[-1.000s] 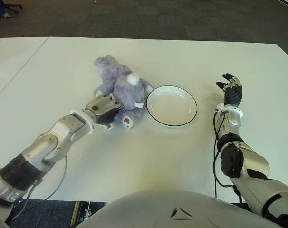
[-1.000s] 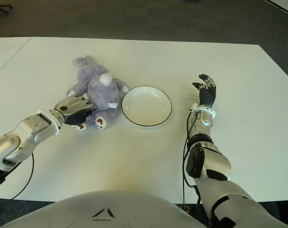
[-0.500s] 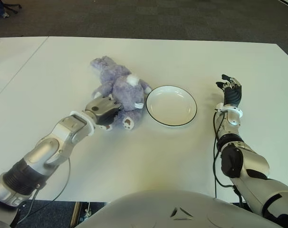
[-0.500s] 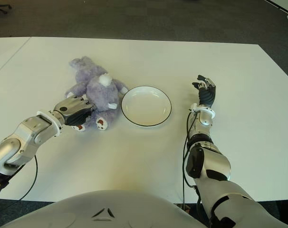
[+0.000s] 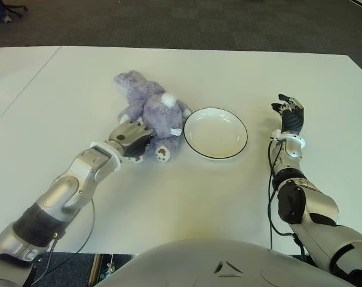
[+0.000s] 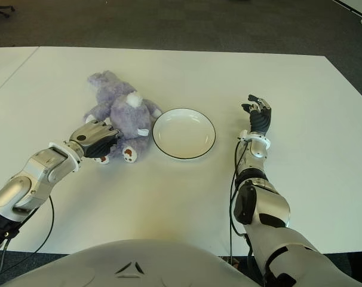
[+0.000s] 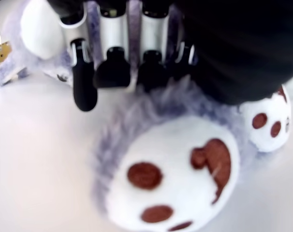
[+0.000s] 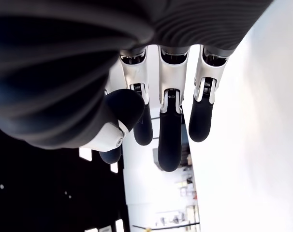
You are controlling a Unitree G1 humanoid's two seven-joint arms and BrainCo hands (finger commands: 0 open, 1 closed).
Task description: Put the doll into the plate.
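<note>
A purple plush doll (image 5: 150, 107) with white paws lies on the white table (image 5: 187, 197), just left of the plate. My left hand (image 5: 131, 133) is at the doll's near leg. In the left wrist view its fingers (image 7: 112, 67) are curled down onto the purple fur just above a white, brown-spotted paw (image 7: 175, 179). The white plate (image 5: 215, 133) with a dark rim holds nothing. My right hand (image 5: 290, 113) shows to the right of the plate, with its fingers (image 8: 169, 130) relaxed and holding nothing.
The table's far edge runs along the top, with dark carpet (image 5: 187, 24) behind it. A seam (image 5: 25, 86) splits the tabletop at the far left. A black cable (image 5: 269, 179) hangs beside the right forearm.
The doll has turned slightly, its head swinging a little to the left, while my left hand stays on its leg. My left forearm has shifted inward. The right hand has not moved.
</note>
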